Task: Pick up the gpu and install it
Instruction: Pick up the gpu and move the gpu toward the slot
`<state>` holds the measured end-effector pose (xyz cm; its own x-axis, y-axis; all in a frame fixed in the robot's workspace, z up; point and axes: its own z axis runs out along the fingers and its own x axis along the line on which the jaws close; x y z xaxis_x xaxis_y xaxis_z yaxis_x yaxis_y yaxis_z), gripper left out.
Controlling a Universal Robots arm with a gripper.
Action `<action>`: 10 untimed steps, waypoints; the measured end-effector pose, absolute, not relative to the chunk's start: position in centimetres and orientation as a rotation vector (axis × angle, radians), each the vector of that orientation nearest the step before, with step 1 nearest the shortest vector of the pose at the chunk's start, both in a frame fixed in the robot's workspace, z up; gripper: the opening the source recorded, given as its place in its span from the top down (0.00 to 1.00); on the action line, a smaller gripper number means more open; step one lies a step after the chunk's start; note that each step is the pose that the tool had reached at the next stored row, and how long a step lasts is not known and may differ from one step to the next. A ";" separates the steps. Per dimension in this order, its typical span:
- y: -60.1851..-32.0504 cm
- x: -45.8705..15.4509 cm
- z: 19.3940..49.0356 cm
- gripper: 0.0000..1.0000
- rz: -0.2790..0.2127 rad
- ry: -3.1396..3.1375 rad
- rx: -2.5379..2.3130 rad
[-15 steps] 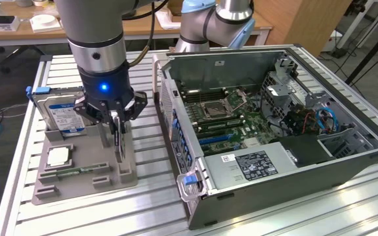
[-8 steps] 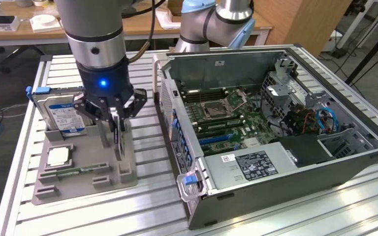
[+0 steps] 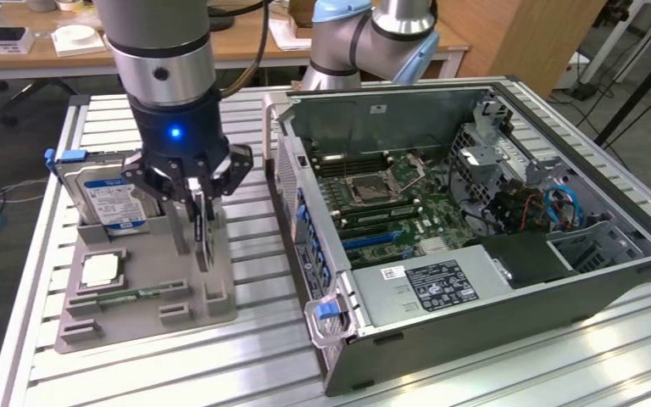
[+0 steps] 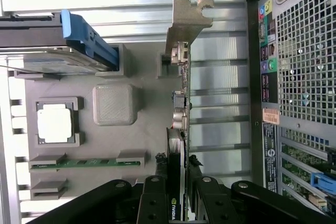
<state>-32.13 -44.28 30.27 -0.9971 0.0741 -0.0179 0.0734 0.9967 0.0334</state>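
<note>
Exterior view: at the exterior view's left, the hand (image 3: 196,188) is closed partway, its fingers clamped on the upper edge of the gpu (image 3: 200,229). The gpu hangs upright from the hand above the grey fixture tray (image 3: 133,309). Its lower edge is clear of the slot.

Risks, as judged:
- The grip sits on a thin edge, so the gpu may pivot or slip between the pads.

Surroundings:
- A hard drive (image 3: 105,199) stands upright in the same tray, near the hand.
- A processor (image 3: 102,270) and a memory stick (image 3: 133,296) lie lower in the tray.
- The open computer case (image 3: 597,280) rests on the table (image 3: 529,373) at the exterior view's right.
- The case's rear panel (image 3: 289,186) stands between the tray and the motherboard (image 3: 388,203).
</note>
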 end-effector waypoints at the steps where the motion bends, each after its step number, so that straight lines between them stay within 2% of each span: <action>1: -44.3 -32.1 30.3 0.74 0.051 3.120 0.115; 10: -44.3 -32.1 30.9 0.74 0.051 3.121 0.095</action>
<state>-32.13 -44.28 30.93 -0.9980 0.0614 -0.0179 0.0608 0.9976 0.0333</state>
